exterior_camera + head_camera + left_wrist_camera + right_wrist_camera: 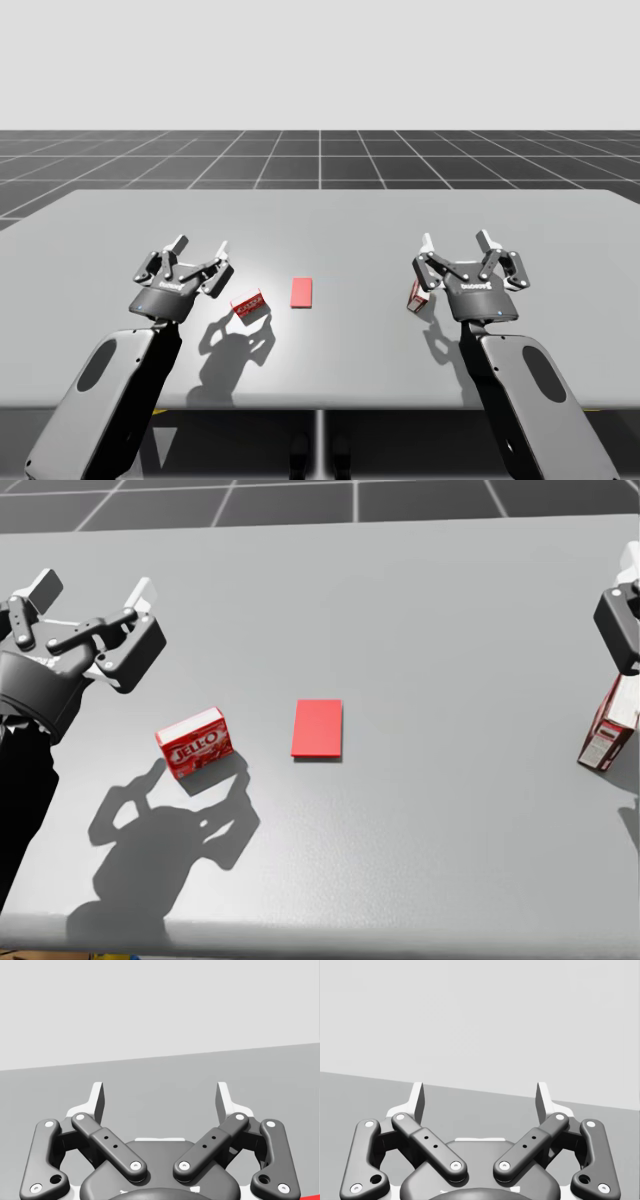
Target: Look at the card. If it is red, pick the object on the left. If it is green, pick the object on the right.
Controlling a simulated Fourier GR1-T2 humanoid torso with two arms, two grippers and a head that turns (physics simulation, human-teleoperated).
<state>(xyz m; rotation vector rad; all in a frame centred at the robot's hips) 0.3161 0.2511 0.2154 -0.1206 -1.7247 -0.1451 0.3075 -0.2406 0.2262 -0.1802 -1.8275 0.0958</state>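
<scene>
Here, my left gripper (pixel 200 247) hangs with fingers spread wide over the table (pixel 330 215), the left red box (pixel 197 742) just beside it (toward the near edge). The red card (pixel 318 728) lies flat mid-table. My right gripper (pixel 457 242), equally spread, hovers by the right red box (pixel 610 725).

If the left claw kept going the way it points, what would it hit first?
The way looks free: my open left gripper points over the flat grey table, perhaps grazing its far end.
</scene>
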